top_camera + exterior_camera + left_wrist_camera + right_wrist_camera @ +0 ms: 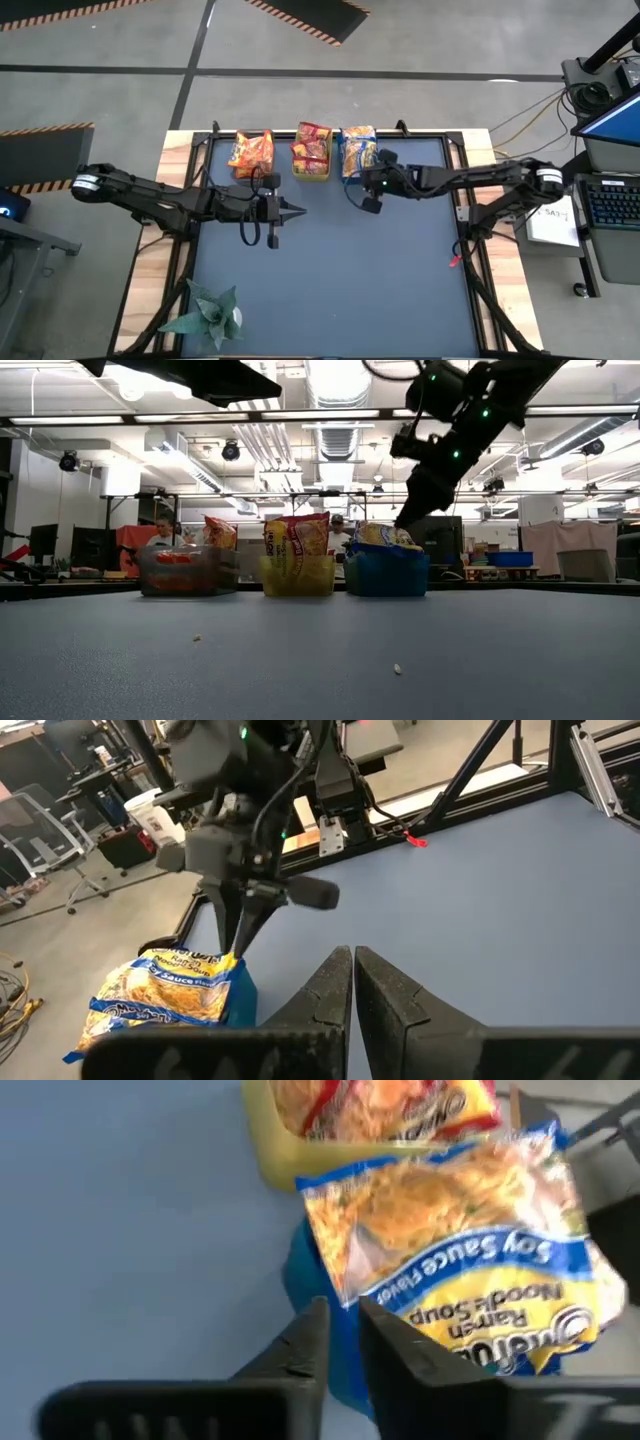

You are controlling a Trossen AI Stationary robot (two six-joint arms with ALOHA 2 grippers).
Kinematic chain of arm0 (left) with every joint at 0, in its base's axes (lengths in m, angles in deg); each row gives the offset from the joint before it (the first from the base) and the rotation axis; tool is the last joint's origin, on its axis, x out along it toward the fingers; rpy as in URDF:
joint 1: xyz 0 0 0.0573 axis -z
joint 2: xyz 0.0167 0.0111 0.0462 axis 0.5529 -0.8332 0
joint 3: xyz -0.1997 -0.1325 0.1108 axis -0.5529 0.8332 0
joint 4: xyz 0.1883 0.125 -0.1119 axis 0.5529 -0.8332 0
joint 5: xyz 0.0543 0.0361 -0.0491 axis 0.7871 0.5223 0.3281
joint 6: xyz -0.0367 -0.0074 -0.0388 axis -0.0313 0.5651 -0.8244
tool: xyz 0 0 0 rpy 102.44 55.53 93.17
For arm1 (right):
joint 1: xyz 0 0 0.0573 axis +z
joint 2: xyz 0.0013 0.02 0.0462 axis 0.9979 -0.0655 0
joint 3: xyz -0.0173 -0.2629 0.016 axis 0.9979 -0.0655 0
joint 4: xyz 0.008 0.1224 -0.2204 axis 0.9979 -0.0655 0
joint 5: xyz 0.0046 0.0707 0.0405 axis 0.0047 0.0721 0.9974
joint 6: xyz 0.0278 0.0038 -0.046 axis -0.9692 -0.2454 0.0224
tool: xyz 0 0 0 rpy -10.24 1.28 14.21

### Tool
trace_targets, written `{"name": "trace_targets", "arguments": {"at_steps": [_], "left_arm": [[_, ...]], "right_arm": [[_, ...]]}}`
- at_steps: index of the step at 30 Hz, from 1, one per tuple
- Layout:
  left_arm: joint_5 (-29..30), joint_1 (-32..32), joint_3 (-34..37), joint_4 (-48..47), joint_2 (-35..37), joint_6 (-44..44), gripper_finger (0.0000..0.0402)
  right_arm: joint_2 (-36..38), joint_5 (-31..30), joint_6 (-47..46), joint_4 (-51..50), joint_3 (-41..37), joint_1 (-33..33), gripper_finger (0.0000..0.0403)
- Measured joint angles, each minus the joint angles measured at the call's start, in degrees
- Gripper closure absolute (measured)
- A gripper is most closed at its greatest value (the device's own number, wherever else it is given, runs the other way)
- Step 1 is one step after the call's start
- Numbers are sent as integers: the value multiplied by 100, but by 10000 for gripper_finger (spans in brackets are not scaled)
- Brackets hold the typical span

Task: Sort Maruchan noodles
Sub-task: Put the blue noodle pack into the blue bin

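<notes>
a small green leafy plant [207,312] is seen at the near left corner of the dark blue table top [340,280], and two tiny pale crumbs [398,669] are seen on the mat in the low view. the left gripper [298,210] is held high over the middle of the table with its two dark fingers [340,995] pressed together and nothing between them. farther back, the right gripper [364,183] is hung just above the near edge of the blue plastic bin [386,574]; its fingers [300,1350] are nearly closed with a narrow gap, and whether anything is pinched cannot be told. the crinkly plastic noodle packets are found in three bins along the far edge: orange packets [251,152] in the grey bin [180,572], red packets [312,150] in the yellow bin [298,575], blue-and-yellow packets [470,1260] in the blue bin
</notes>
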Motion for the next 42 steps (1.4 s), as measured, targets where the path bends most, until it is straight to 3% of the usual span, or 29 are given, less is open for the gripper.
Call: {"name": "trace_targets", "arguments": {"at_steps": [3,8,13,20,24,35,42], "left_arm": [[-2,0,0,1,0,0,402],[-2,0,0,1,0,0,402],[-4,0,0,0,0,0,402],[-4,0,0,1,0,0,402],[-4,0,0,1,0,0,402],[-4,0,0,1,0,-2,402],[-4,-2,0,1,0,-2,402]], "right_arm": [[-166,77,41,-14,-11,-37,386],[-211,147,156,2,-9,-29,390],[-84,826,103,-234,-9,-26,391],[-99,763,-33,-483,-179,-100,391],[-101,281,-29,-481,-216,-257,390],[-108,138,-33,-382,-219,-631,390],[-125,1411,-207,-372,-222,-627,391]]}}
